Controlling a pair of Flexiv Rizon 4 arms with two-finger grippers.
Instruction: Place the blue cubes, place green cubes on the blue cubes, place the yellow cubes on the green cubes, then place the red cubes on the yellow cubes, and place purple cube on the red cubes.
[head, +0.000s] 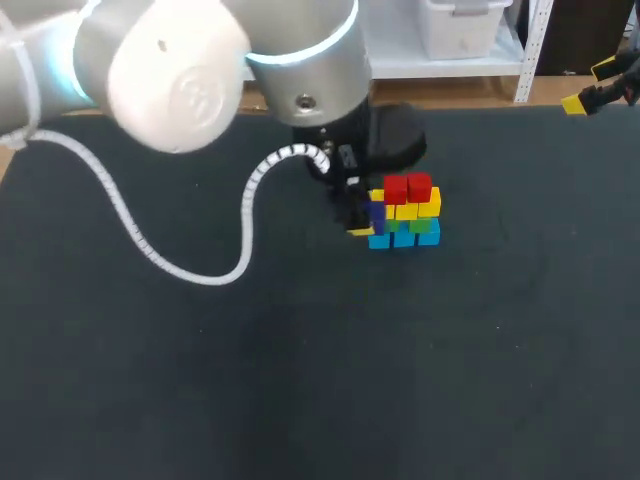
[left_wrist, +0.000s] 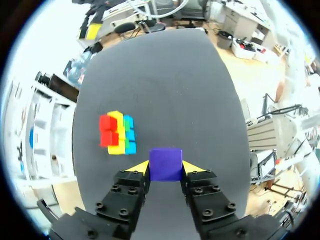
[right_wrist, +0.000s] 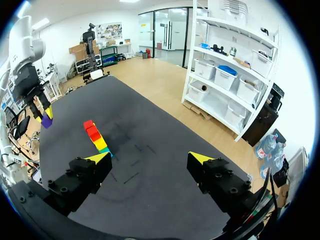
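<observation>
Purple cube (left_wrist: 165, 163) clamped between left jaws.
It hangs above the table (left_wrist: 165, 75), near the cube stack (left_wrist: 119, 134) topped by red cubes (left_wrist: 107, 130); right jaws stand apart, well off.

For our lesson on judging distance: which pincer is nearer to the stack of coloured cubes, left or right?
Left. The left pincer, shut on the purple cube, hangs close beside the stack; the right pincer, open, is far off with the stack well ahead of it.

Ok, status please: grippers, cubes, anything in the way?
Left gripper: jaws shut on purple cube, in the air, not yet on stack. Right gripper: jaws open, empty, clear of stack. Red cubes on top, uncovered.
</observation>
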